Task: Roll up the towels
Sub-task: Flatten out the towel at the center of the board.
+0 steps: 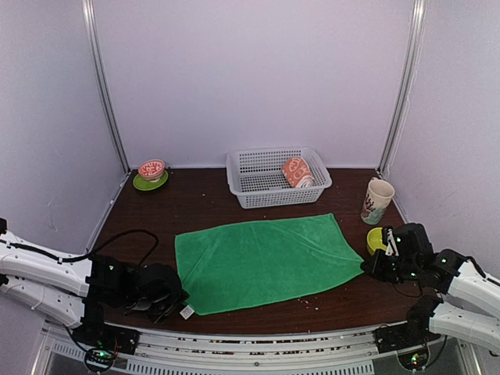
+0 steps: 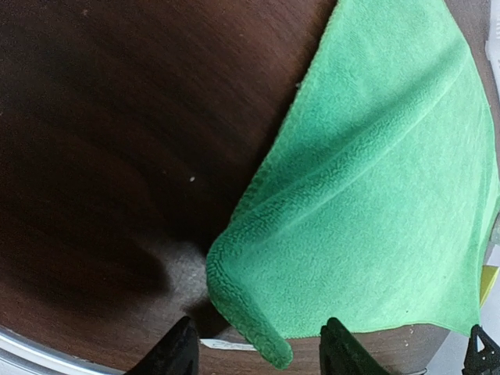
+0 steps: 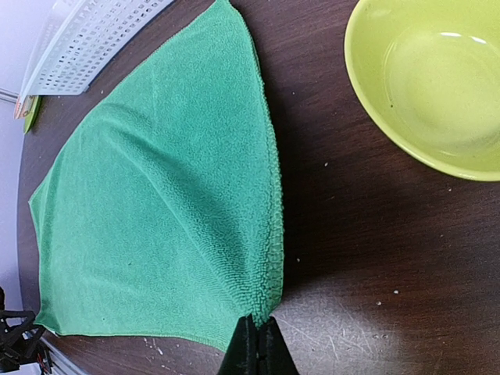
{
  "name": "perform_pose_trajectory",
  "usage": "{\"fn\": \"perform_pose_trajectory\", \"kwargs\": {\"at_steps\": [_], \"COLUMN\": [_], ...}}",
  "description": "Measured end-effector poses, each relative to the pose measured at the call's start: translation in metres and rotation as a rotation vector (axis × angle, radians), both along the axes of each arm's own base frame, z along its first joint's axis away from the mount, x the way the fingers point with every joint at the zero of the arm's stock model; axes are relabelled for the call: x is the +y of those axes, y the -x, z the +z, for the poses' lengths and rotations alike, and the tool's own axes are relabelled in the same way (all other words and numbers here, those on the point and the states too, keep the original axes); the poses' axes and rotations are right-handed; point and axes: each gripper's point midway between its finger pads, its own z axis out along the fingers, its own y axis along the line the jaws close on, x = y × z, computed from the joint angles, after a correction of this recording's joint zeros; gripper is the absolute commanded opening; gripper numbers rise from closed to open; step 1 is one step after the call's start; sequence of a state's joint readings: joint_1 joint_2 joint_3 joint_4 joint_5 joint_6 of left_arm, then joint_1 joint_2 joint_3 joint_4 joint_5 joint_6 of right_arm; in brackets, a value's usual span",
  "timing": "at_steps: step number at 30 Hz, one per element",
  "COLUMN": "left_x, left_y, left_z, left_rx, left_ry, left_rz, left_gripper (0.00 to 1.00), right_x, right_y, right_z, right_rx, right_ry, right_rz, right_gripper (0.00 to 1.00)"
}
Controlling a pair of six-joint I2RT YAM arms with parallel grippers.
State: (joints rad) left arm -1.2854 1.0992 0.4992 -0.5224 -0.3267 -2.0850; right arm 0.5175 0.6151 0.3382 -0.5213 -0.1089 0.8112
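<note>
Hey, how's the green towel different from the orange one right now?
The green towel is plain; the orange towel has a white print. The green towel lies spread flat on the table; the orange towel sits rolled up in the white basket. Both are soft cloths.

**Towels: one flat, one rolled**

You have the green towel (image 1: 266,262) spread flat, plush and lightly rippled. Its near-left corner curls between the left gripper's (image 2: 258,355) parted fingers, and its right corner meets the right gripper's (image 3: 256,350) closed tips. The peach-orange towel (image 1: 297,172) sits rolled, well ahead of both.
</note>
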Motion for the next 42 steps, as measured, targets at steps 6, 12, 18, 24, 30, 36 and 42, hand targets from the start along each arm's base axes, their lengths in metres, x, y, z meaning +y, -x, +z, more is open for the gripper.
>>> {"fn": "perform_pose_trajectory", "kwargs": {"at_steps": [6,12,18,24,30,36,42], "left_x": [-0.003,0.004,0.029,0.044,0.058,0.057,0.059], "left_y": [0.000,-0.001,-0.021,-0.071,-0.106,-0.116,-0.129], "left_z": [-0.001,0.004,0.032,0.140,0.256,0.325,0.342], "left_rx": [0.008,-0.009,-0.107,-0.401,-0.672,-0.818,-0.865], "left_ry": [0.010,0.003,0.001,0.018,-0.042,-0.104,-0.180], "left_rz": [0.001,0.009,0.057,0.074,0.070,0.010,-0.013], "left_gripper": [0.08,0.00,0.00,0.00,0.00,0.00,0.00], "right_x": [0.000,-0.001,0.004,0.008,0.012,0.011,0.012], "right_y": [0.000,0.001,-0.009,-0.031,-0.048,-0.048,-0.051], "right_z": [0.000,0.006,0.045,0.130,0.209,0.264,0.275], "right_rx": [0.001,-0.009,-0.068,-0.214,-0.344,-0.426,-0.430], "right_ry": [0.000,-0.005,-0.035,-0.068,-0.093,-0.134,-0.135], "right_rz": [0.000,-0.001,-0.004,-0.020,-0.033,-0.039,-0.042], "right_gripper": [0.00,0.00,0.00,0.00,0.00,0.00,0.00]}}
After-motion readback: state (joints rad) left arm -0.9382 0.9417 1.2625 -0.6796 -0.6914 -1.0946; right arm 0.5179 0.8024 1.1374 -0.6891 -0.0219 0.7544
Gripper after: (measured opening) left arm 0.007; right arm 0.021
